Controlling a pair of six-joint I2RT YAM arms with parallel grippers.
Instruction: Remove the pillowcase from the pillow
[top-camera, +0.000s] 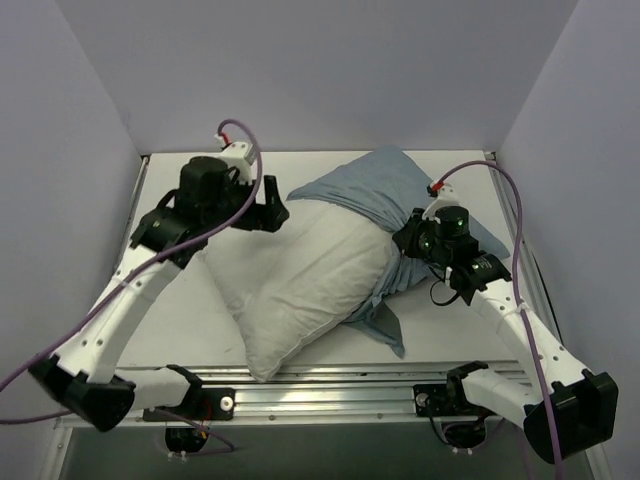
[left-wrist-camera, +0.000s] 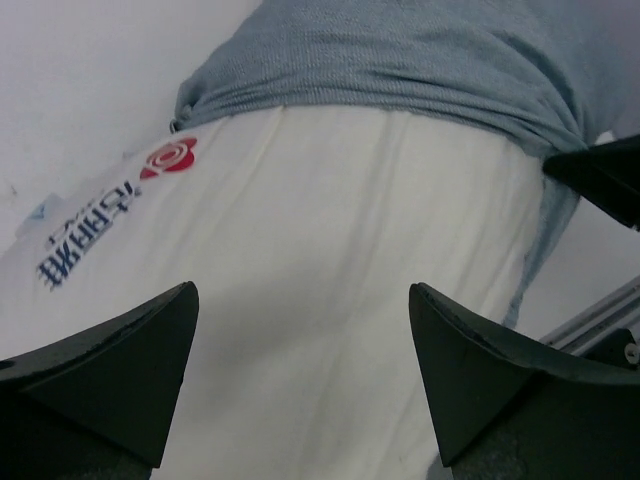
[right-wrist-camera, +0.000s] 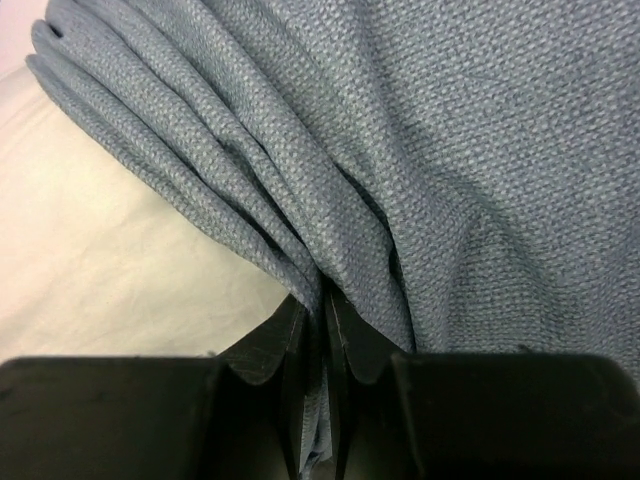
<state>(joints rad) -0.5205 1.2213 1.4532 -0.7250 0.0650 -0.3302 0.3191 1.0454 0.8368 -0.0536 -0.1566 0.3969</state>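
Pillow (top-camera: 300, 280) lies diagonal on worktop (top-camera: 190, 310), mostly bare. Pillowcase (top-camera: 375, 190), blue-grey side out, is bunched over the pillow's far end, with a flap trailing down its right side. Left claw (left-wrist-camera: 302, 295) is spread wide over the bare pillow near the logo (left-wrist-camera: 170, 158), gripping nothing; contact unclear. Right claw (right-wrist-camera: 322, 310) is pinched tight on pillowcase folds.

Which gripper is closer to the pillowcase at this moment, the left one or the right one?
Right. The right gripper is shut on a gathered fold of the pillowcase. The left gripper hangs open over the bare pillow, short of the cloth's edge.
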